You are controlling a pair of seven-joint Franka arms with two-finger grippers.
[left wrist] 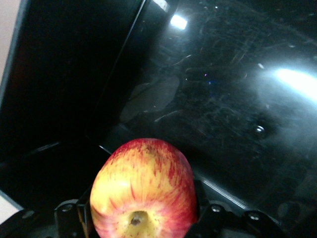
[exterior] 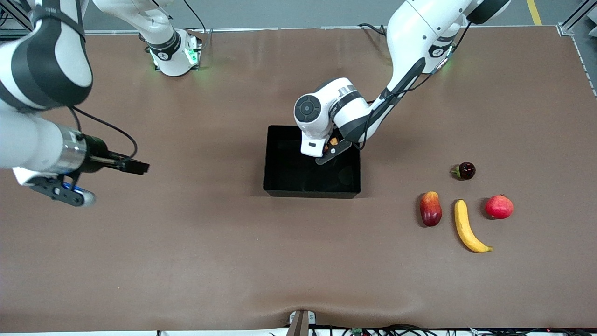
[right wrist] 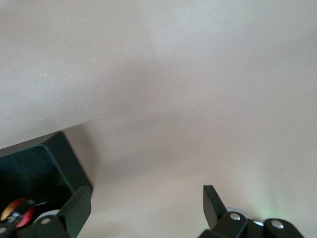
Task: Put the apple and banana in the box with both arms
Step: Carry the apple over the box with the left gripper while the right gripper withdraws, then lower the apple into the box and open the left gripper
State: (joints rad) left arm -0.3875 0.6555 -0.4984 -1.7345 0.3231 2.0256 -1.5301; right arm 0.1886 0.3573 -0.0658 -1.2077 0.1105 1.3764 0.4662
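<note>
Box (exterior: 311,185) bare inside; left gripper (exterior: 330,148) hangs over it pinching apple (left wrist: 144,191). Right gripper (right wrist: 143,208) moves, fingers spread, holding nothing.

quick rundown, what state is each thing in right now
apple: held in the left hand, over the box, not released
box: upright on the table, nothing resting inside
banana: lying on the table toward the left arm's end, untouched
left hand: shut on the apple
right hand: open, holding nothing, moving above the table toward the right arm's end
</note>
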